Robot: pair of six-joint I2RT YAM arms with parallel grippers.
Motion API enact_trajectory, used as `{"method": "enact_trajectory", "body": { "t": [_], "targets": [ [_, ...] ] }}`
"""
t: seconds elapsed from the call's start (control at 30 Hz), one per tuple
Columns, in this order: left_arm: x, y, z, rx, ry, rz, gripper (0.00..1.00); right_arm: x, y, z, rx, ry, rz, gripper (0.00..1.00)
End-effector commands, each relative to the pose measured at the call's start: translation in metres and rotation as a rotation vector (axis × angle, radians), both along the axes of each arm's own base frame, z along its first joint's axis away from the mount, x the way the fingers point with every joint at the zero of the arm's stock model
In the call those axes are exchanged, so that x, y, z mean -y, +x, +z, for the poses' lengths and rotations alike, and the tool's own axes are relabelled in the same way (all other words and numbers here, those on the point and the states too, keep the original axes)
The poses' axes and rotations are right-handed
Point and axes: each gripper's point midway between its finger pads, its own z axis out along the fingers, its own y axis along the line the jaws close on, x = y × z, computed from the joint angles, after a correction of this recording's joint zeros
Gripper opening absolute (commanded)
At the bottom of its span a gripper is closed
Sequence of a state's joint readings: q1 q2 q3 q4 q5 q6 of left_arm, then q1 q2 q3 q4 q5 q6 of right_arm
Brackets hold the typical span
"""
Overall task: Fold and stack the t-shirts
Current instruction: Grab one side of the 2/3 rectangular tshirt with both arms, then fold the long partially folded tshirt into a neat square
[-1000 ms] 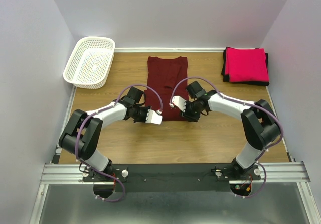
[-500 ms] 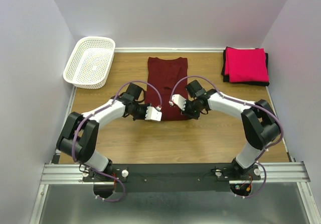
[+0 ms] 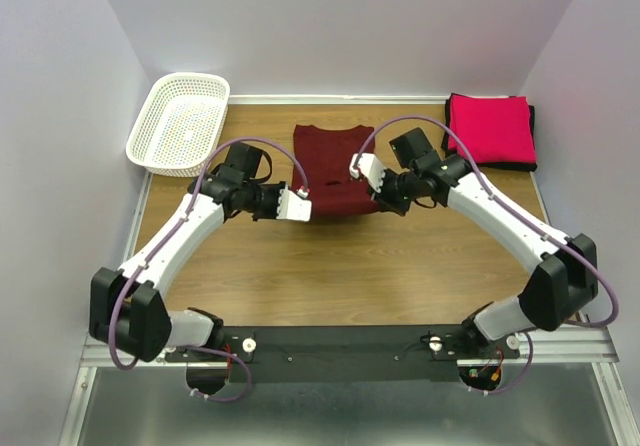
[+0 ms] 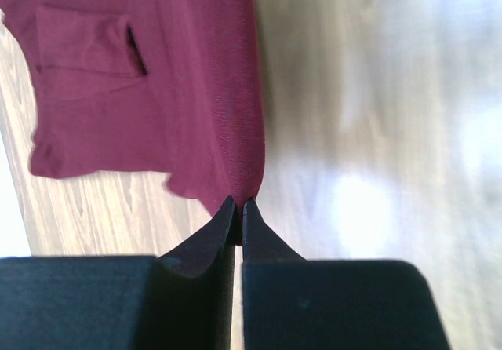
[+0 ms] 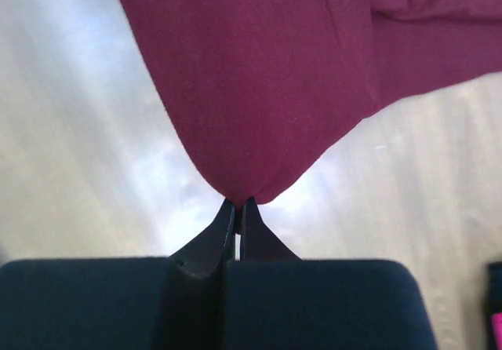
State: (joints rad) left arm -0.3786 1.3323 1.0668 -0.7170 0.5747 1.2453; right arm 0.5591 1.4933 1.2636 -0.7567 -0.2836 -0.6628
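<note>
Roughly, the job is sitting a little past its midpoint. At ten o'clock on the surface (image 3: 330, 256), the white basket (image 3: 178, 123) is standing with no shirt showing in it.

The left jaws are pinching shut on the near left corner of the maroon shirt (image 3: 333, 161), with a thin fold of cloth caught between the tips. That shirt is lying at twelve o'clock, midway across and toward the far edge. It is already narrowed into a strip, with a sleeve tucked flat on top. Its near end is hanging lifted off the wood, so the crosswise fold looks to be under way, not finished. The right jaws are clamping shut on the near right corner in the same manner.

At two o'clock, the pink shirt (image 3: 490, 129) is resting folded square on a black shirt (image 3: 510, 166), whose edge is peeking out beneath it; those two are looking done. What is remaining, by my reading, is laying the maroon end over and flattening it.
</note>
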Motion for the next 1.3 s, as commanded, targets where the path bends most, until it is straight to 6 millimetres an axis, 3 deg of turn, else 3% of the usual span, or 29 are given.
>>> {"method": "enact_trajectory", "body": {
  "t": [0.0,0.03,0.13,0.2,0.27,0.37,0.4,0.43,0.47,0.53,0.57,0.63,0.67,0.7,0.77,0.8,0.83,0.93,1.0,1.03,1.07,1.13,1.27],
  "targets": [
    [-0.001,-0.048,0.019,-0.06,-0.02,-0.077,0.0,0.01,-0.057,0.021,-0.157,0.037,0.048,0.01],
    [0.0,-0.061,0.023,-0.088,-0.03,-0.096,0.0,0.013,-0.073,0.029,-0.182,0.051,0.066,0.01],
    [-0.003,-0.082,0.039,-0.104,-0.047,-0.115,0.0,0.017,-0.091,0.04,-0.202,0.063,0.071,0.0],
    [-0.003,-0.083,0.046,-0.113,-0.055,-0.094,0.0,0.019,-0.089,0.041,-0.197,0.051,0.054,0.01],
    [0.0,-0.072,0.06,-0.078,-0.068,-0.075,0.0,0.02,-0.078,0.041,-0.18,0.036,0.053,0.0],
    [0.0,-0.035,0.062,-0.031,-0.058,-0.002,0.0,0.016,-0.05,0.03,-0.189,0.026,0.063,0.01],
    [0.002,-0.021,0.053,-0.052,-0.052,0.024,0.0,0.015,-0.04,0.029,-0.188,0.026,0.062,0.01],
    [0.005,-0.003,0.059,-0.018,-0.066,0.036,0.0,0.019,-0.024,0.014,-0.224,0.012,0.043,0.0],
    [0.0,0.014,0.044,-0.058,-0.061,0.054,0.0,0.017,-0.008,0.019,-0.195,0.025,0.057,0.0],
    [0.004,0.042,0.048,-0.054,-0.096,0.076,0.0,0.024,0.022,-0.004,-0.231,0.02,0.037,0.0],
    [0.0,0.059,0.029,-0.109,-0.088,0.099,0.0,0.024,0.039,0.001,-0.208,0.031,0.034,0.01],
    [0.003,0.085,0.029,-0.118,-0.109,0.128,0.0,0.026,0.059,-0.014,-0.227,0.031,0.02,0.01],
    [0.007,0.097,0.025,-0.116,-0.118,0.132,0.0,0.025,0.066,-0.036,-0.278,0.022,0.022,0.01],
    [0.01,0.106,0.003,-0.166,-0.11,0.137,0.0,0.024,0.072,-0.043,-0.286,0.021,0.019,0.01],
    [0.017,0.128,-0.003,-0.176,-0.136,0.176,0.0,0.021,0.087,-0.058,-0.298,0.024,0.006,0.0],
    [0.019,0.132,-0.022,-0.22,-0.13,0.182,0.0,0.02,0.089,-0.077,-0.338,0.015,0.004,0.01],
    [0.023,0.138,-0.028,-0.223,-0.137,0.188,0.01,0.018,0.093,-0.086,-0.345,0.018,-0.005,0.01],
    [0.025,0.134,-0.063,-0.304,-0.1,0.222,0.01,0.016,0.092,-0.114,-0.399,0.013,-0.022,0.01],
    [0.021,0.114,-0.097,-0.368,-0.05,0.245,0.02,0.014,0.089,-0.129,-0.43,0.019,-0.037,0.0],
    [0.022,0.117,-0.095,-0.355,-0.052,0.254,0.02,0.015,0.085,-0.133,-0.446,0.017,-0.041,0.0],
    [0.019,0.104,-0.108,-0.389,-0.036,0.26,0.02,0.015,0.083,-0.135,-0.451,0.019,-0.047,0.01],
    [0.019,0.088,-0.113,-0.421,-0.031,0.257,0.02,0.017,0.069,-0.145,-0.489,0.014,-0.05,0.01],
    [0.011,0.033,-0.126,-0.476,0.021,0.201,0.03,0.014,0.034,-0.139,-0.515,0.019,-0.023,0.0]
  ]
}}
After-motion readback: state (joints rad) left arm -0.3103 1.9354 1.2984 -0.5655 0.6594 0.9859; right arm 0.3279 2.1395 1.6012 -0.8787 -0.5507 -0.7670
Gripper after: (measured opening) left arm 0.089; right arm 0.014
